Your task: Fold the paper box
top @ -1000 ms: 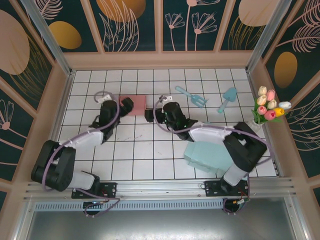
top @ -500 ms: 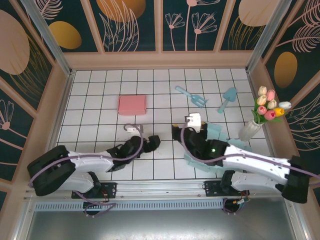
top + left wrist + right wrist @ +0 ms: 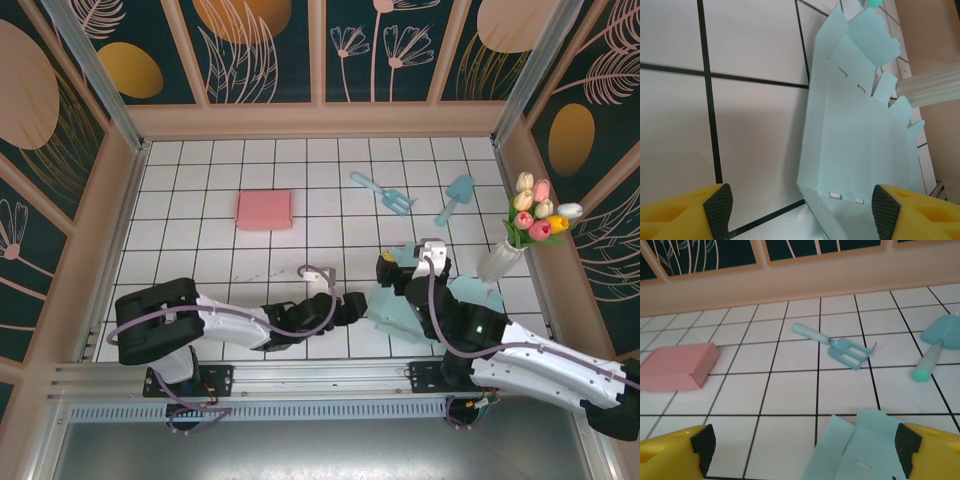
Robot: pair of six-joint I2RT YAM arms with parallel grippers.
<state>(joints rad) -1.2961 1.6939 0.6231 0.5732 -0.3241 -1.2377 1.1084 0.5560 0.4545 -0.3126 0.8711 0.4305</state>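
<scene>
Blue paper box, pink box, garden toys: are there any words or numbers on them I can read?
No readable text on any of them.
The flat blue paper box is plain apart from small slots.
The pink box, toy fork and toy shovel carry no letters or numbers.

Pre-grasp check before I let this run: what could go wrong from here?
1. The flat light-blue paper box blank lies nearly flat on the tiled table; the open left gripper may shove it rather than catch its edge.
2. Its tabs sit close beside the white ribbed vase of tulips; a push that way could tip it.
</scene>
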